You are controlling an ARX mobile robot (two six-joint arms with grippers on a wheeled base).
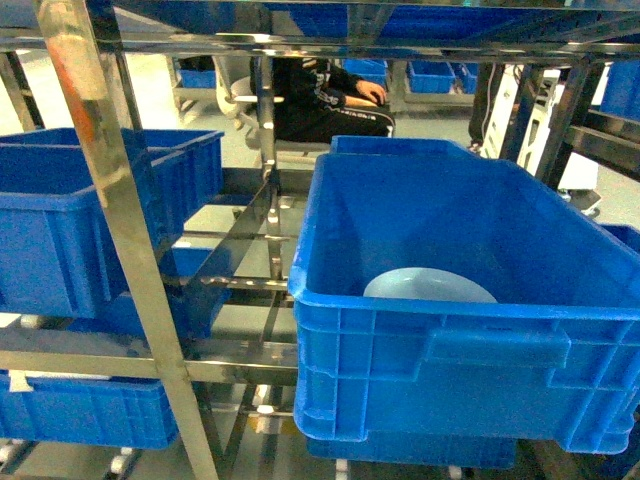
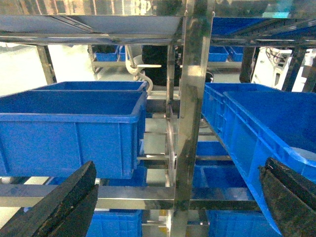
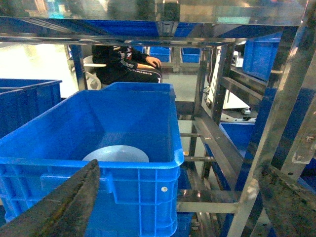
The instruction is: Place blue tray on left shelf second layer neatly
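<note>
A large blue plastic tray (image 1: pixel 470 300) holding a pale round plate (image 1: pixel 430 287) is filling the right half of the head frame, sitting tilted in the right-hand bay of a stainless-steel shelving rack (image 1: pixel 120 230), not on the left shelf the task names. Judging from this, the placing is remaining to be done. At mid-left of the frame, another blue plastic crate (image 1: pixel 90 215) is occupying a left-bay level, with a second blue bin (image 1: pixel 85 410) sitting below it, so free room there is looking scarce, and a steel upright post (image 2: pixel 190 118) is standing between the bays. The left gripper (image 2: pixel 168 207) is showing its fingers spread wide with nothing between them; the right gripper (image 3: pixel 173 207) is likewise gaping and empty. A seated person in black (image 1: pixel 320 95) is occupying the upper background.
</note>
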